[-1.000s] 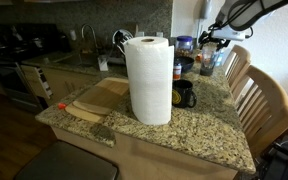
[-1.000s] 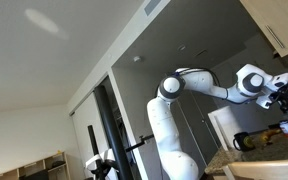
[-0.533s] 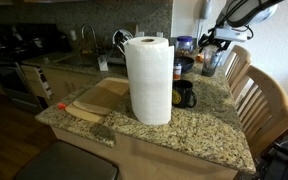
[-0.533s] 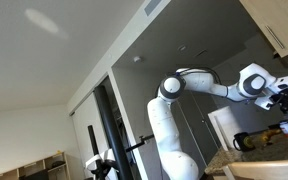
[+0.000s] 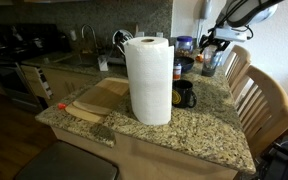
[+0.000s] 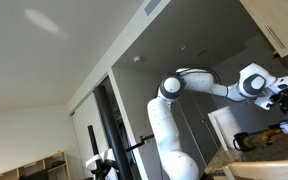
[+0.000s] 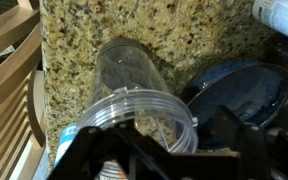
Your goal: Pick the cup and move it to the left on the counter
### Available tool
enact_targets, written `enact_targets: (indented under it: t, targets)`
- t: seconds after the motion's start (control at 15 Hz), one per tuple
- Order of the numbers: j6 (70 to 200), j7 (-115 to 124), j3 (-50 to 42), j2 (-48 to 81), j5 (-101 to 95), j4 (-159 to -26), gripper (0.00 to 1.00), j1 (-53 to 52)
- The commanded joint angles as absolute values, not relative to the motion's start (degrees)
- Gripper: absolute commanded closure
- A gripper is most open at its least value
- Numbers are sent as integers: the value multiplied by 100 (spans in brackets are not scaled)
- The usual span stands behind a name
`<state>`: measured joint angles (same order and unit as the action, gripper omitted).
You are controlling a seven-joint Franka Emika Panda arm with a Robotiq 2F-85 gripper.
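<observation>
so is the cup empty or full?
Looks empty: in the wrist view the cup is clear throughout, with the counter speckle showing through it.

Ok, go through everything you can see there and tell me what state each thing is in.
cup: upright on the counter, looks empty, not gripped.
gripper: open, fingers on either side of the cup's rim.
paper towel roll: standing upright.
black mug: upright beside the paper towel roll.
cutting board: lying flat.
dark dish: flat beside the cup, looks empty.
</observation>
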<state>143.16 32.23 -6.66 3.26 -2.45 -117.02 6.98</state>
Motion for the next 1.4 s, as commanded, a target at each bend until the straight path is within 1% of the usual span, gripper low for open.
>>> enact_targets:
  t: [0.0,0.13,0.2,0.33,0.47,0.6,0.67,0.73,0.93,1.0,1.07,1.33]
  targets:
    - [14373,3276,-693,332,-220,-11696,50,636]
    - [14395,3299,-687,343,-253,-11678,66,625]
    - [14396,3304,-688,341,-272,-11673,70,622]
    - [14397,3301,-690,343,-319,-11660,87,597]
    - [14378,3294,-695,340,-362,-11655,98,582]
    - [14327,3313,-706,335,-448,-11638,100,584]
    - [14261,3230,-701,327,-452,-11624,97,587]
    - [14205,3108,-691,317,-414,-11625,97,590]
    - [14940,3284,-742,402,-929,-11688,97,593]
    - [14488,3764,-636,10,-1507,-11265,97,383]
    - [14693,3708,-773,-244,-1702,-11456,97,528]
    - [14900,4227,-726,-906,-2265,-11184,97,798]
